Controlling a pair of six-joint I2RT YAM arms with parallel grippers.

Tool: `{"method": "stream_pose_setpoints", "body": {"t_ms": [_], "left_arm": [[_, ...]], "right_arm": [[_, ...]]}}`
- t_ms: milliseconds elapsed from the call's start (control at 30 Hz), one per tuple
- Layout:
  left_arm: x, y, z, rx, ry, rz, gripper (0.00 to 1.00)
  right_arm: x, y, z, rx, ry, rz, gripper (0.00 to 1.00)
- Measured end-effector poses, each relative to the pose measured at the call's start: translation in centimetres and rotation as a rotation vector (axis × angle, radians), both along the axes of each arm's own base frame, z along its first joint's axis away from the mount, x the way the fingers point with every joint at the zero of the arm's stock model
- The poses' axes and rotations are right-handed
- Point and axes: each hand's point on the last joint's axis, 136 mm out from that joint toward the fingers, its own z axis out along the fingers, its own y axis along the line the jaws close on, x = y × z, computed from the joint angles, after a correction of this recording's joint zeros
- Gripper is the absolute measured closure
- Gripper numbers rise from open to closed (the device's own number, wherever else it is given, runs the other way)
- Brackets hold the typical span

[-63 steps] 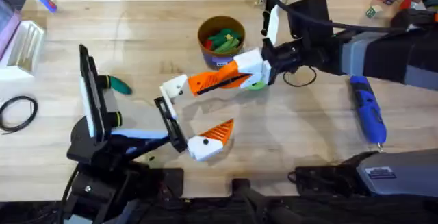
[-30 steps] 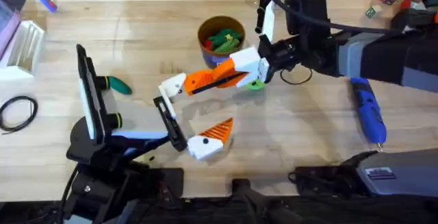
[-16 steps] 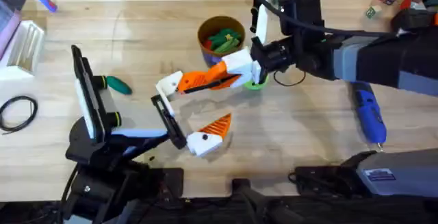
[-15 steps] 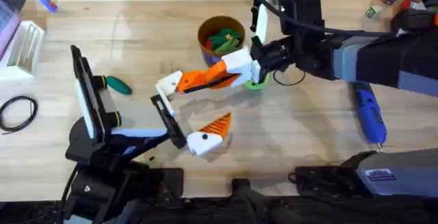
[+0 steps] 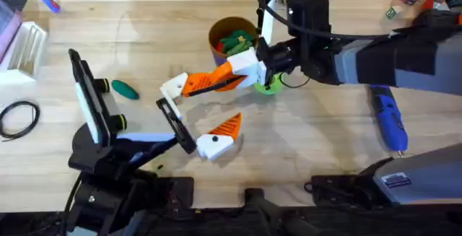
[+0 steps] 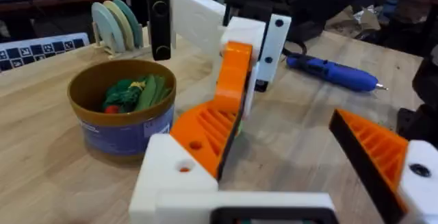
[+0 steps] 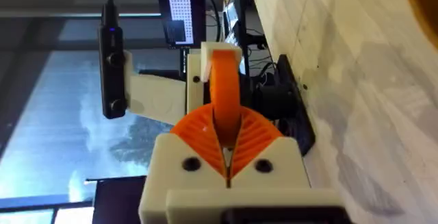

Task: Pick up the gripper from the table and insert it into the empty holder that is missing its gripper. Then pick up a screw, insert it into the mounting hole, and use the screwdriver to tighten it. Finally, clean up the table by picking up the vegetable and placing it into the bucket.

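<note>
The gripper (image 5: 219, 138), a white block with an orange ribbed finger, was held by the right gripper at the upper end of the holder (image 5: 175, 124), the narrow black plate ending a white bar. From the holder, the right gripper (image 5: 177, 88) hovered just above and beyond its far end, holding the loose piece, its orange pads (image 7: 226, 107) pressed together with the piece's orange finger between them. The left gripper (image 6: 287, 183) sat low by the holder's stand; its one orange finger (image 6: 215, 125) rose on one side and the loose gripper (image 6: 383, 159) was held across from it, so I could not tell whether it was spread or closed.

Beyond the holder and past the right gripper stood the bucket (image 5: 214, 37), yellow inside with a blue label, holding green toy vegetables (image 6: 133, 94) and a bit of red. The vegetable (image 5: 124, 89), dark green and glossy, lay on the table to the holder's left, near the taller black upright plate (image 5: 86, 95). The screwdriver (image 5: 388, 122) lay well to the holder's right, and a light green disc (image 5: 271, 86) sat under the right arm beside the bucket.
</note>
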Motion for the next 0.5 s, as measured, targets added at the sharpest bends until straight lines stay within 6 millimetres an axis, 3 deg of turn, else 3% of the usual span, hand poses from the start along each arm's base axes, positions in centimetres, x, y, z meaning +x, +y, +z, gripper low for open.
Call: {"method": "stream_pose_setpoints", "body": {"t_ms": [500], "left_arm": [[-0.32, -0.22, 0.02, -0.003, 0.003, -0.022, 0.015]], "right_arm": [[0.86, -0.21, 0.20, -0.011, 0.060, -0.019, 0.993]]}}
